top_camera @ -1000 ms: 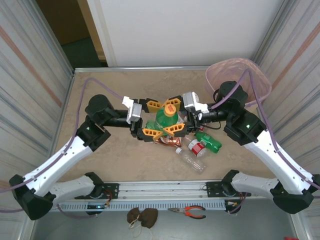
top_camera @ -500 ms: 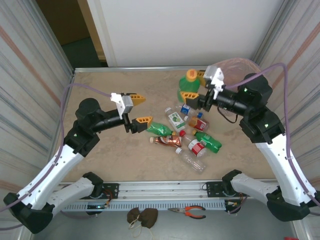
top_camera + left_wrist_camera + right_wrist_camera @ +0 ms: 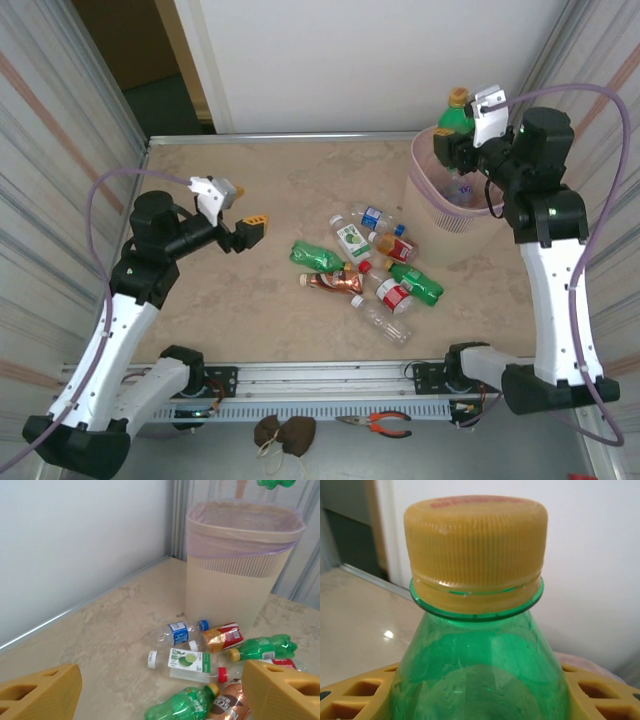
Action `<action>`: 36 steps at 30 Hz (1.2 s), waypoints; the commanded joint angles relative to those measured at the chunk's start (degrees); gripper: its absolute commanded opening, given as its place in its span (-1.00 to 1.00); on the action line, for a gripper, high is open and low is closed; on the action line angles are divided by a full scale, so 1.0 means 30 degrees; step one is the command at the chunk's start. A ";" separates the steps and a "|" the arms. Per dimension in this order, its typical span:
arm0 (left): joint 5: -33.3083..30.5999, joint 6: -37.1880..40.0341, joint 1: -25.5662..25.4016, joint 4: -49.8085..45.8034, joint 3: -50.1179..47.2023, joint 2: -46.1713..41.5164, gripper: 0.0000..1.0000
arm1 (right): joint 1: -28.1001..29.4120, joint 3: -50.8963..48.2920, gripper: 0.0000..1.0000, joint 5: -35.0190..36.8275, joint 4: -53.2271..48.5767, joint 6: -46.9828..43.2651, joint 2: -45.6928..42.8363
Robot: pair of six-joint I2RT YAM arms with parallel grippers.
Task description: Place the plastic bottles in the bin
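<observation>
Green plastic under a yellow cap (image 3: 475, 535): the green bottle (image 3: 480, 670) stood upright in the right pincer (image 3: 458, 136), whose yellow fingers (image 3: 355, 700) were closed partway against its shoulders on both sides. Seen from above, it hung over the far rim of the bin (image 3: 432, 205), a beige perforated basket lined with a pink bag, set at the far right corner of the bench (image 3: 230, 300).

The left pincer (image 3: 246, 206) hovered over the bench's left half, its jaws spread wide with nothing between them, well apart from the bin.

Between the two arms, several loose bottles (image 3: 392, 296) lay on their sides in a cluster near the foot of the bin. A clear one with a blue label (image 3: 176, 630) and an amber one with a red label (image 3: 222, 636) lay closest to the basket. Just beside them were a clear one with a white-and-green label (image 3: 186, 662), a crumpled green one (image 3: 317, 257) and a brown one (image 3: 333, 283). A bare clear one (image 3: 385, 322) lay nearest the arms' bases.

Red-handled pliers (image 3: 375, 424) rested below the bench's front rail.
</observation>
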 commanded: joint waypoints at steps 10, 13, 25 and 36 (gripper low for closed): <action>0.2700 0.0520 0.2007 0.1160 -0.2626 -0.0226 0.64 | -0.1601 0.2543 0.07 0.7739 -0.5155 -0.3617 0.5777; 0.3019 0.0189 0.2007 0.1686 -0.3058 -0.0291 0.62 | -0.2076 0.2127 0.09 0.8289 -0.5238 -0.3703 0.6665; 0.3175 0.0448 0.2034 0.1345 -0.3088 -0.0610 0.61 | -0.3308 -0.0808 0.13 0.8447 -0.4602 -0.3347 0.8984; 0.3084 0.0596 0.2052 0.1288 -0.3236 -0.0878 0.60 | -0.3971 -0.2867 0.17 0.7388 -0.3412 -0.2461 1.0703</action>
